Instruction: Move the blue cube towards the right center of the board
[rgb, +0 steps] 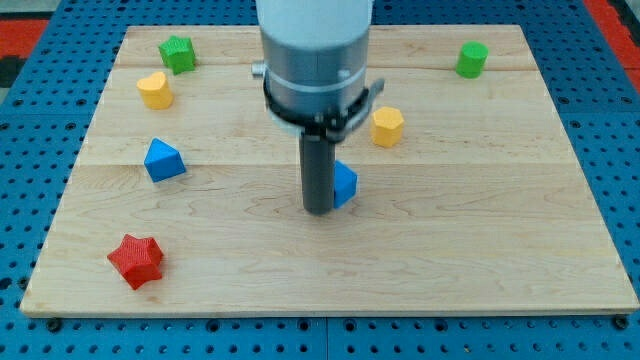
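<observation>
A blue cube (345, 184) sits near the middle of the wooden board (480, 250), partly hidden behind my rod. My tip (319, 210) rests on the board at the cube's left side, touching or nearly touching it. The arm's grey body hangs over the board's upper middle and hides what lies behind it.
A yellow hexagonal block (387, 126) lies up and right of the cube. A green cylinder-like block (472, 59) is at the top right. At the left are a green star-like block (178, 53), a yellow heart-like block (155, 90), a blue triangular block (163, 160) and a red star (136, 260).
</observation>
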